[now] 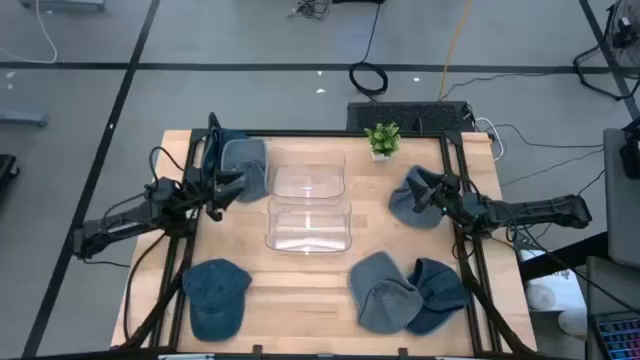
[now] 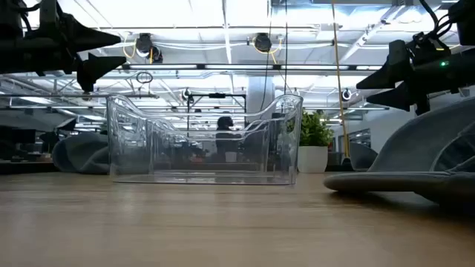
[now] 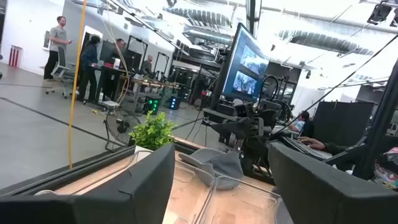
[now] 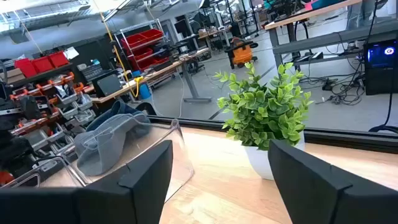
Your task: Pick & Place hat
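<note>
Several caps lie on the wooden table. A grey-blue cap rests at the far left and a grey cap at the right. A blue cap lies near left; a grey cap and a darker blue cap lie near right. My left gripper hangs open above the table beside the far-left cap, pointing toward the right edge. My right gripper hangs open over the right grey cap, pointing toward the left edge. Both show high above the table in the low view.
Two clear plastic bins stand in the table's middle between the arms. A small potted plant stands at the far edge. A black frame rims the table. People stand in the room beyond.
</note>
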{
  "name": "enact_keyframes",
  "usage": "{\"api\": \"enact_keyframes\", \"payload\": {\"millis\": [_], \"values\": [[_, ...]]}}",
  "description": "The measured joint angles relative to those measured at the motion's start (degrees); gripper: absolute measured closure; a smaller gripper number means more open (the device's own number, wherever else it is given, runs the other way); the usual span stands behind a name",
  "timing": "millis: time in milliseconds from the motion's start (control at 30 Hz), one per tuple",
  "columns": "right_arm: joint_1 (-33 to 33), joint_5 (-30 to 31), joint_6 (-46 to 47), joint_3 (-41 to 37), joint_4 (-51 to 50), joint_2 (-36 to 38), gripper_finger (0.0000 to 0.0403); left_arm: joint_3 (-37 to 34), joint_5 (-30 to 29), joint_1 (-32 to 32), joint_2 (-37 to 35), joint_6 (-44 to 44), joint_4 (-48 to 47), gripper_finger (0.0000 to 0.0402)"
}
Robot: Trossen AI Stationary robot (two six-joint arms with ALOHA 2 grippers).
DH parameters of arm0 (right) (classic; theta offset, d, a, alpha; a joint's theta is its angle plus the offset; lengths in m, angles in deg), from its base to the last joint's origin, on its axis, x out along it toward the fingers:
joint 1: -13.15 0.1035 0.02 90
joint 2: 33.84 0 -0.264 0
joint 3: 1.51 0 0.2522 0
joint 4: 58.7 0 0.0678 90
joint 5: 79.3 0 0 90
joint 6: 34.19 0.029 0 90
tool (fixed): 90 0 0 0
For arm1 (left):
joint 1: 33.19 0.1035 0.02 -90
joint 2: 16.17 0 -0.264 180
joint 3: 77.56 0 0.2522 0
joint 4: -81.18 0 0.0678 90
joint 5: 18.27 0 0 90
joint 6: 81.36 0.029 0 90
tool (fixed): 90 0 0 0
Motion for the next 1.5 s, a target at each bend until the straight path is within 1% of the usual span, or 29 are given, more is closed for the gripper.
{"api": "enact_keyframes", "payload": {"millis": [1067, 1200, 1500], "values": [[0.02, 0.0, 0.01, 0.02, 0.0, 0.0, 0.0149, 0.0, -0.01, 0.0, 0.02, 0.0, 0.02, 0.0133], [0.02, 0.0, 0.0, 0.0, 0.0, 0.02, 0.0149, 0.02, -1.65, 0.0, 0.0, -0.02, 0.78, 0.0133], [0.02, 0.0, 0.02, 0.0, 0.0, 0.02, 0.0149, 0.0, -1.51, 0.0, 0.02, -0.41, 0.66, 0.0133]]}}
